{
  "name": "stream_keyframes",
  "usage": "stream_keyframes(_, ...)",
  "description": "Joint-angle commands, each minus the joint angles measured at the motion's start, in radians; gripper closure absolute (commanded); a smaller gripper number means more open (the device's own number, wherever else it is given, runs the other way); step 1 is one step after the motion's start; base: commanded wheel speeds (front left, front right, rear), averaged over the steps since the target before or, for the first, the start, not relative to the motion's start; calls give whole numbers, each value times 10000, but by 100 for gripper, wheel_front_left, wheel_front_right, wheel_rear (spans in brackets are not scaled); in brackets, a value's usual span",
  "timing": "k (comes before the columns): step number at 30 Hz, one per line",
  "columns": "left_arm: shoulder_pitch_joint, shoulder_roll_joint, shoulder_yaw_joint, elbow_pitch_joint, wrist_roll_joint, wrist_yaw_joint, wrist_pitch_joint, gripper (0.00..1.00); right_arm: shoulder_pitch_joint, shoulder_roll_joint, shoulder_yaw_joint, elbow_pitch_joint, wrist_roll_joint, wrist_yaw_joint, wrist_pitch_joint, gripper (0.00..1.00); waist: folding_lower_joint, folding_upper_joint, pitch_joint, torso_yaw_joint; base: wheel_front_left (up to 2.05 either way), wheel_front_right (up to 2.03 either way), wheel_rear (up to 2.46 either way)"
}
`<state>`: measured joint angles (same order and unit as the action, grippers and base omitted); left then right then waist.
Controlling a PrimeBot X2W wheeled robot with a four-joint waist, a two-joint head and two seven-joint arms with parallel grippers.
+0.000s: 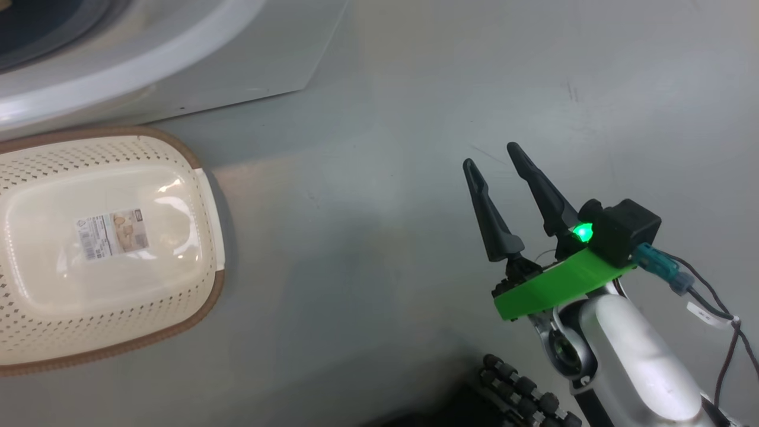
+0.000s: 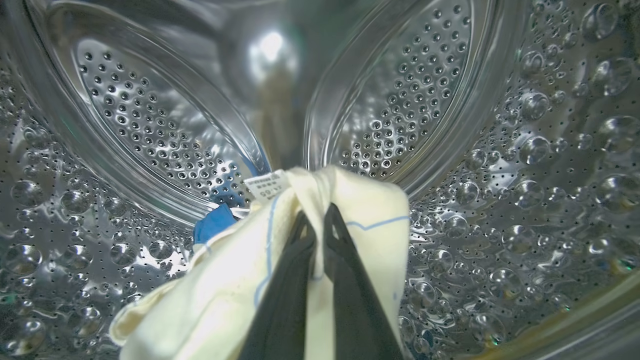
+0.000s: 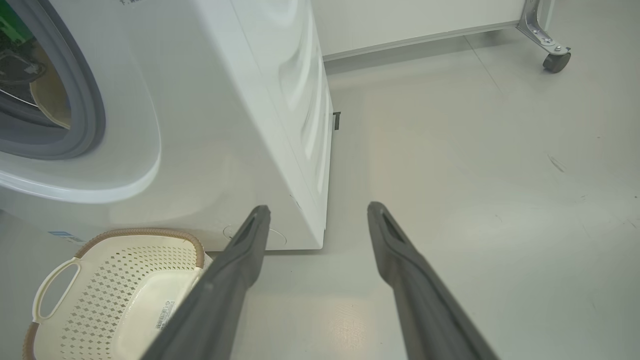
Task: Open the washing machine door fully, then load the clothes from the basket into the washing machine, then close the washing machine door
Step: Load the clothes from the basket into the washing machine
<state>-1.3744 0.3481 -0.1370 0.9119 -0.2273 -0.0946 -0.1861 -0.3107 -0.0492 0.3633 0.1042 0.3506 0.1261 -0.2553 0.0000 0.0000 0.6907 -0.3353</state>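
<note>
Loading step, likely near its end: left gripper (image 2: 317,215) clenched on cream garment (image 2: 365,200) w/ blue trim, deep inside steel drum (image 2: 525,175). Basket (image 1: 195,178) on floor (image 1: 385,207) at 9 o'clock in head view, bottom bare. Right gripper (image 1: 491,155) at 4 o'clock, spread wide, holding nothing. Next, prob.: let go, pull arm out, shut door. Basket sticker (image 1: 112,234) & garment tag (image 2: 265,184) too small to read.

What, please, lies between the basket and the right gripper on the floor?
Only bare grey floor lies between the basket and the right gripper, as the head view shows.
</note>
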Motion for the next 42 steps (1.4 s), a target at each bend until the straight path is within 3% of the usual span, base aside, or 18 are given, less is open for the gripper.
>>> stream_keyframes(1,-421,536,63,-231,112,83,-112,100,255,-10,140,-315,-22,46,-65,0,0,0,55,-20,0,0,0)
stream_keyframes(10,-1549,890,59,329,255,343,-655,100,227,-10,283,-431,60,46,-65,0,0,0,404,-266,0,0,0)
stream_keyframes(27,-2440,1364,-277,665,648,379,-754,100,431,-10,430,-548,198,46,-65,0,0,0,857,-739,0,0,0)
stream_keyframes(37,-2345,1403,57,-686,511,404,-756,100,383,-10,427,-555,156,46,-65,0,0,0,990,-725,0,0,0)
stream_keyframes(42,-1930,1433,-8,-628,635,349,-756,100,357,-10,464,-547,151,46,-65,0,0,0,1001,-698,0,0,0)
